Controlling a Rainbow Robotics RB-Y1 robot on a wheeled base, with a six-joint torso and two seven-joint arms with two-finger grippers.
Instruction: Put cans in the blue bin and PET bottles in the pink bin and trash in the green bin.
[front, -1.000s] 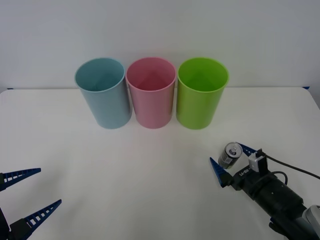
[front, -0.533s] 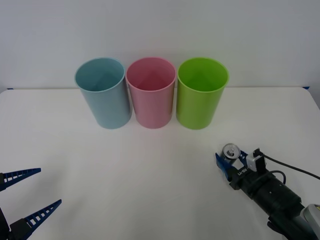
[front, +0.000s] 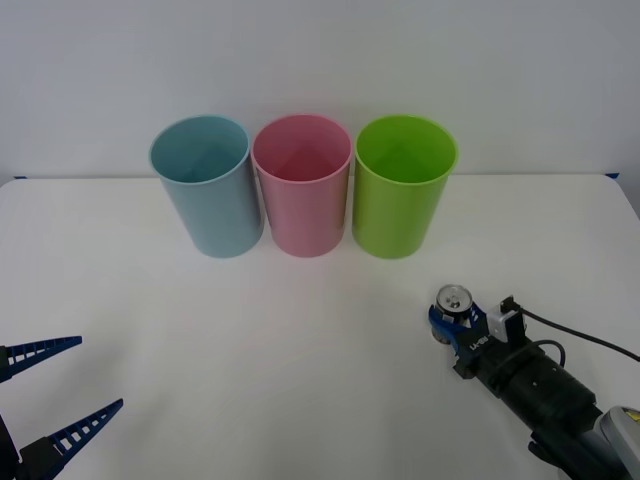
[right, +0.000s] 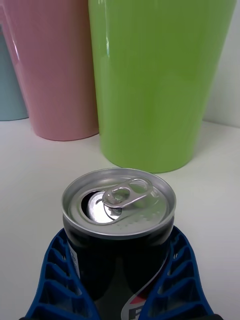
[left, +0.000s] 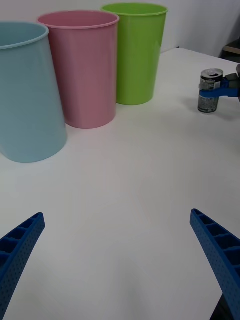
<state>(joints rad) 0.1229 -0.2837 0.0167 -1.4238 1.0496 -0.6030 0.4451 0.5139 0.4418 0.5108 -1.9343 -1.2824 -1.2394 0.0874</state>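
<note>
Front view: right gripper (front: 453, 322) pinching the can (front: 453, 303) upright at near right of the table (front: 300, 350). Blue bin (front: 207, 185) at far left looks empty. Sorting not started. Left gripper (front: 60, 385) spread wide, parked near left.

R arm, black w/ a cable along it, is extended in from the near R corner. The right gripper (front: 452, 322), w/ blue ribbed fingers (right: 57, 280), is clamped on the sides of the small silver-grey metal can (front: 453, 312), held upright. L arm is parked near L; the left gripper (front: 58, 384) is spread wide.
</note>
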